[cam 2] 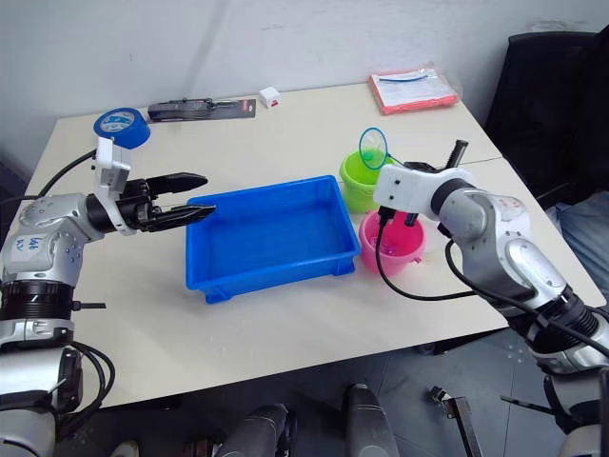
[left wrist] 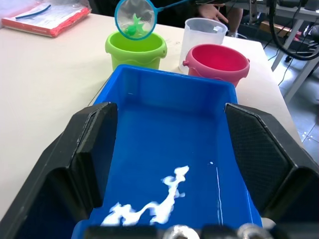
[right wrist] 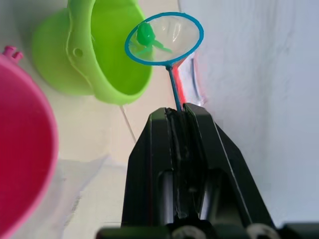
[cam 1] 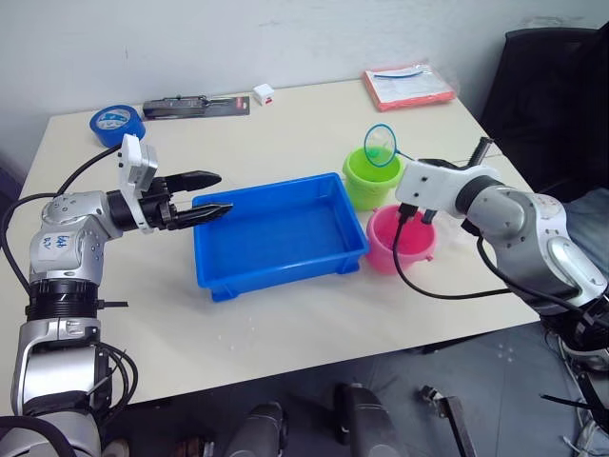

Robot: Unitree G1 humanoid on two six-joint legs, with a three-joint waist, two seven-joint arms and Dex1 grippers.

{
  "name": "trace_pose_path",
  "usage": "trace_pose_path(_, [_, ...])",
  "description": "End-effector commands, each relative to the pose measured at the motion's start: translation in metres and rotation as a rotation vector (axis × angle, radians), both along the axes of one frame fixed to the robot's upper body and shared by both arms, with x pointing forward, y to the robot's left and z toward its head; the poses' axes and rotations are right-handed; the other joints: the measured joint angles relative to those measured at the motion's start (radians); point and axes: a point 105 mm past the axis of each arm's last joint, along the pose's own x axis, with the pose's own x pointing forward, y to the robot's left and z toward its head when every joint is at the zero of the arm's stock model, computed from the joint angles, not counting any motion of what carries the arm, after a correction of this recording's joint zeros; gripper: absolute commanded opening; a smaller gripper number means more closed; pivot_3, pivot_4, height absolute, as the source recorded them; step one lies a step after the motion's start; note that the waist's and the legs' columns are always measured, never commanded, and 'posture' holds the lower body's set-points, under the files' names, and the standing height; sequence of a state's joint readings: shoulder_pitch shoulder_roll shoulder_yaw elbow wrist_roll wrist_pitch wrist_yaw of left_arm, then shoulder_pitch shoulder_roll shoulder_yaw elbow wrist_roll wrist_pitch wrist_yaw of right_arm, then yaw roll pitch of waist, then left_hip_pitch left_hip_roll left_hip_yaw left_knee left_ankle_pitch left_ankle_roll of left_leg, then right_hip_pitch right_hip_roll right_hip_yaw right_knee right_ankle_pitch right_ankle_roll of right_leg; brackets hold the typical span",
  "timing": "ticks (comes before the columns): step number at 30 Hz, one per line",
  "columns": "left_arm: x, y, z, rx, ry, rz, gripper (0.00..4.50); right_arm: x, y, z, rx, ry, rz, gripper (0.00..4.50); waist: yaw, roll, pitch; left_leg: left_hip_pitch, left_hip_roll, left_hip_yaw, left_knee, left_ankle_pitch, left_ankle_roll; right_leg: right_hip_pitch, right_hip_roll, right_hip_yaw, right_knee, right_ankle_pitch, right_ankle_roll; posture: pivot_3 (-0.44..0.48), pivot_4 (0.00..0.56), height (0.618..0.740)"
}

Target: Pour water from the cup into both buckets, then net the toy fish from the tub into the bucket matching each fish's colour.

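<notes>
The right gripper (right wrist: 179, 112) pinches the net (right wrist: 164, 39) handle; the hoop holds a green fish (right wrist: 147, 37) above the green bucket (cam 1: 366, 176), right of centre. The left gripper (cam 1: 211, 193), spread open, hovers over the tub (cam 1: 276, 233)'s left edge. The cup (left wrist: 202, 37) is half hidden behind the pink bucket (cam 1: 400, 238).

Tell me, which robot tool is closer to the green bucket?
The right. The right tool holds the net over the green bucket, beside the pink bucket. The left tool is across the blue tub, at its left end.
</notes>
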State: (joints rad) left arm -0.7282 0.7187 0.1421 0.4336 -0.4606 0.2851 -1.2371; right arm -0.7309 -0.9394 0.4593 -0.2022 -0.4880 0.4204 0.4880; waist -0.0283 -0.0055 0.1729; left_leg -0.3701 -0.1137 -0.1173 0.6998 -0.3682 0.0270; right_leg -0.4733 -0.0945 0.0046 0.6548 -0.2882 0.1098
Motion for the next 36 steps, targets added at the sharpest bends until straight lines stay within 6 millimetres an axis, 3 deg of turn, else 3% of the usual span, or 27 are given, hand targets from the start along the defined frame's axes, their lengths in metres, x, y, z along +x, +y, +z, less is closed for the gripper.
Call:
trace_pose_path(1, [-0.005, 0.002, 0.009, -0.002, -0.040, 0.001, 3.71, -0.002, -0.002, 0.009, -0.152, -0.105, 0.012, 0.79, 0.000, 0.000, 0.000, 0.000, 0.000, 0.001, 0.000, 0.000, 0.000, -0.001, 0.000, 0.000, 0.000, 0.000, 0.000, 0.000, 0.150, 0.740])
trace_pose_path(11, [-0.007, 0.001, 0.006, -0.009, -0.033, 0.007, 3.71, 0.001, -0.009, 0.008, -0.480, -0.255, 0.015, 0.79, 0.000, 0.000, 0.000, -0.001, 0.000, 0.005, 0.000, 0.000, 0.000, -0.004, 0.001, 0.001, 0.003, 0.000, 0.000, 0.000, 0.150, 0.740])
trace_pose_path(16, [-0.008, 0.000, 0.005, -0.014, -0.029, 0.006, 3.71, 0.000, -0.011, 0.010, -0.470, -0.260, 0.019, 0.79, 0.000, 0.000, 0.000, -0.001, 0.000, 0.006, 0.000, 0.000, 0.000, -0.005, 0.001, 0.001, 0.003, 0.000, 0.000, 0.000, 0.150, 0.740])
trace_pose_path(18, [-0.009, 0.000, 0.005, -0.015, -0.028, 0.006, 3.71, -0.001, -0.010, 0.013, -0.422, -0.256, 0.017, 0.79, -0.001, 0.000, 0.000, -0.001, 0.000, 0.006, 0.000, 0.000, 0.000, -0.005, 0.001, 0.001, 0.003, 0.000, 0.000, 0.000, 0.150, 0.740])
trace_pose_path(24, [-0.018, 0.002, 0.013, -0.015, -0.019, -0.009, 3.71, -0.015, -0.001, 0.034, 0.049, -0.079, 0.081, 0.79, -0.002, 0.000, 0.000, -0.001, 0.002, 0.006, 0.000, 0.000, 0.000, -0.005, 0.002, 0.001, 0.003, 0.000, 0.000, 0.000, 0.150, 0.740])
trace_pose_path(27, [-0.023, 0.004, 0.016, 0.047, 0.002, 0.007, 3.71, -0.030, 0.010, 0.048, 0.277, 0.028, 0.221, 0.79, -0.001, -0.001, 0.000, -0.001, 0.002, 0.006, 0.000, 0.000, 0.000, -0.004, 0.002, 0.001, 0.003, 0.000, 0.000, 0.000, 0.150, 0.740])
trace_pose_path(31, [-0.034, -0.001, 0.023, 0.088, 0.018, -0.010, 3.71, -0.048, 0.023, 0.044, 0.467, 0.272, 0.382, 0.79, -0.001, -0.001, 0.000, -0.001, 0.002, 0.005, 0.000, 0.000, 0.000, -0.003, 0.001, 0.002, 0.002, 0.000, 0.000, 0.000, 0.150, 0.740])
trace_pose_path(34, [-0.049, -0.010, 0.026, 0.109, 0.042, -0.065, 3.71, -0.062, 0.037, 0.030, 0.629, 0.537, 0.501, 0.79, 0.000, -0.001, 0.000, -0.001, 0.002, 0.003, 0.000, 0.000, 0.000, -0.001, 0.001, 0.002, 0.001, 0.000, 0.000, 0.000, 0.150, 0.740])
trace_pose_path(36, [-0.061, -0.015, 0.025, 0.141, 0.063, -0.109, 3.71, -0.075, 0.047, 0.021, 0.645, 0.662, 0.587, 0.79, 0.000, -0.001, 0.000, -0.001, 0.002, 0.001, 0.001, 0.000, 0.000, -0.001, 0.001, 0.003, 0.001, 0.000, 0.000, 0.000, 0.150, 0.740])
